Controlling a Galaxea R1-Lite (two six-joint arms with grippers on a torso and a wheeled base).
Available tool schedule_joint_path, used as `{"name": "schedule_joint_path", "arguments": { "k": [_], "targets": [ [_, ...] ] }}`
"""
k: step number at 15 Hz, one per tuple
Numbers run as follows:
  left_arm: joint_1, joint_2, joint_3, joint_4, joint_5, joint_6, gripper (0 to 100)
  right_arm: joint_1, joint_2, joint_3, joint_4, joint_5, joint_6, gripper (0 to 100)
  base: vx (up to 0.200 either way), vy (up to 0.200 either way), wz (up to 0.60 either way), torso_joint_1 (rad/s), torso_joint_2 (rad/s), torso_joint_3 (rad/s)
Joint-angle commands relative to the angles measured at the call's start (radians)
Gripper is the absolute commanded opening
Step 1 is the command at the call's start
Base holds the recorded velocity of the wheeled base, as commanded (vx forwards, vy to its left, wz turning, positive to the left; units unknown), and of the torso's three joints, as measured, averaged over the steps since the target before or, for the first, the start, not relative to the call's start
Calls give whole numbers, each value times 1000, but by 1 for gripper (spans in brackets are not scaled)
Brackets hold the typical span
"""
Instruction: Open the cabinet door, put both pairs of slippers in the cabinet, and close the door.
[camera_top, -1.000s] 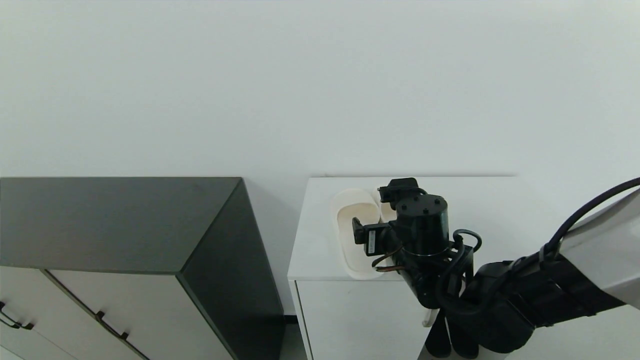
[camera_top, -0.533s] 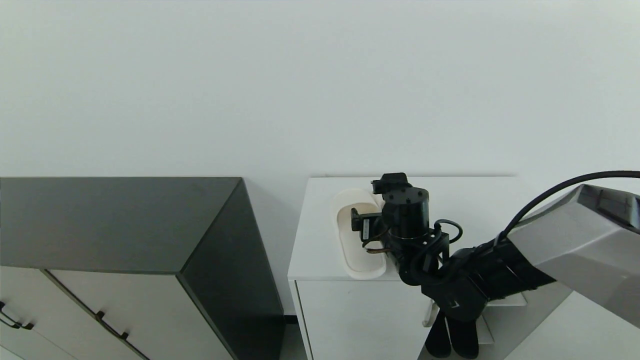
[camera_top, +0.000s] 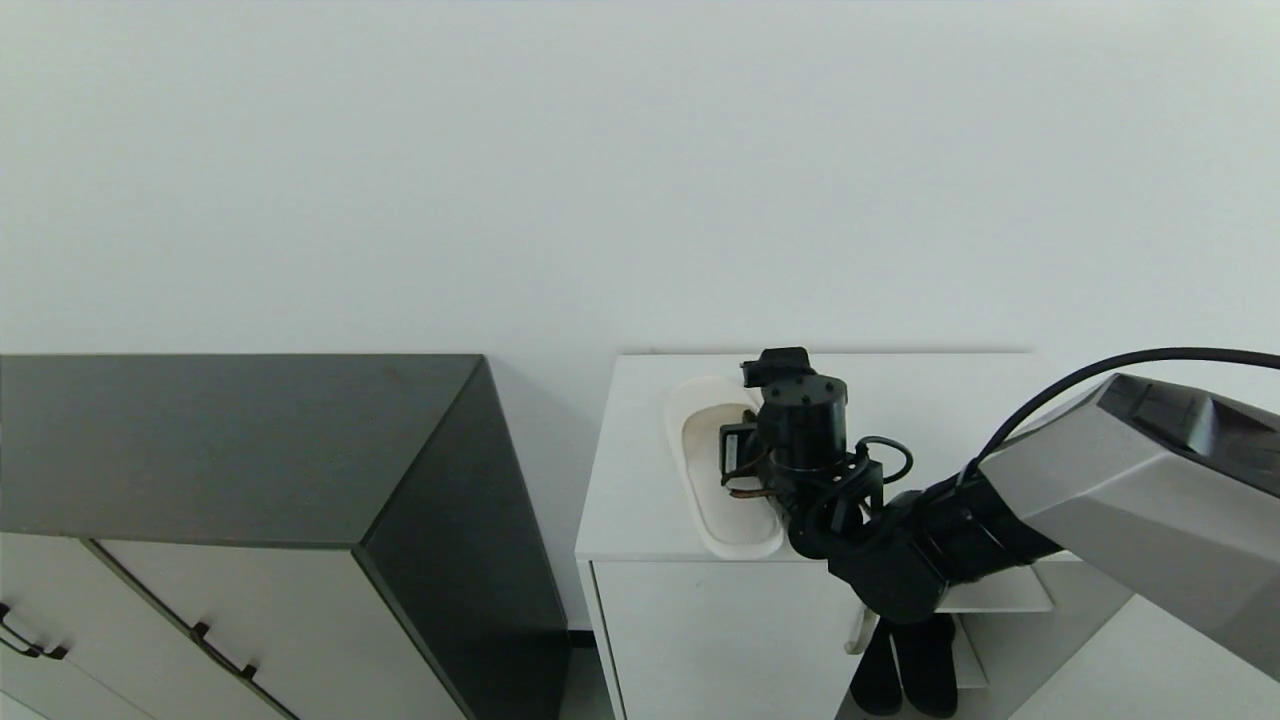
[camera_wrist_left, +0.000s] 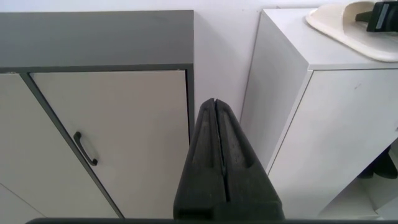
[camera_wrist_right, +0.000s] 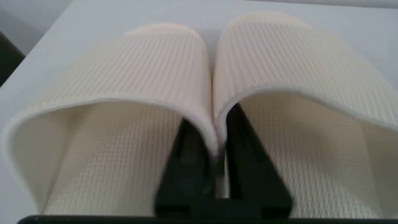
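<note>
A pair of cream slippers (camera_top: 712, 495) lies side by side on top of the white cabinet (camera_top: 630, 500). My right gripper (camera_wrist_right: 214, 130) has one finger inside each slipper and is shut on their two adjoining strap edges (camera_wrist_right: 211, 93). A pair of black slippers (camera_top: 905, 665) stands low down inside the white cabinet, under a shelf (camera_top: 995, 595). My left gripper (camera_wrist_left: 216, 121) is shut with nothing in it. It hangs low in front of the gap between the two cabinets.
A dark-topped cabinet (camera_top: 230, 440) with pale doors and black handles (camera_wrist_left: 85, 148) stands left of the white one (camera_wrist_left: 298, 93). A plain white wall runs behind both. A narrow gap separates the cabinets.
My right arm has pushed further over the cabinet top and its fingers have gone into the cream slippers. The near slipper has shifted slightly to the right.
</note>
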Motion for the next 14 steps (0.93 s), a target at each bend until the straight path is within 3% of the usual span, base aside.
{"name": "schedule_joint_path", "arguments": {
  "k": [1,7,9,14],
  "targets": [
    [0,0,0,0,1,0,0,0,1,-1,-1,-1,0,0,0,0,0,0,0,0],
    [0,1,0,0,1,0,0,32,-200,119,-4,37,-44,0,0,0,0,0,0,0],
    [0,0,0,0,1,0,0,51,-331,229,2,86,-46,0,0,0,0,0,0,0],
    [0,0,0,0,2,0,0,147,-519,501,-1,91,-32,0,0,0,0,0,0,0]
  ]
}}
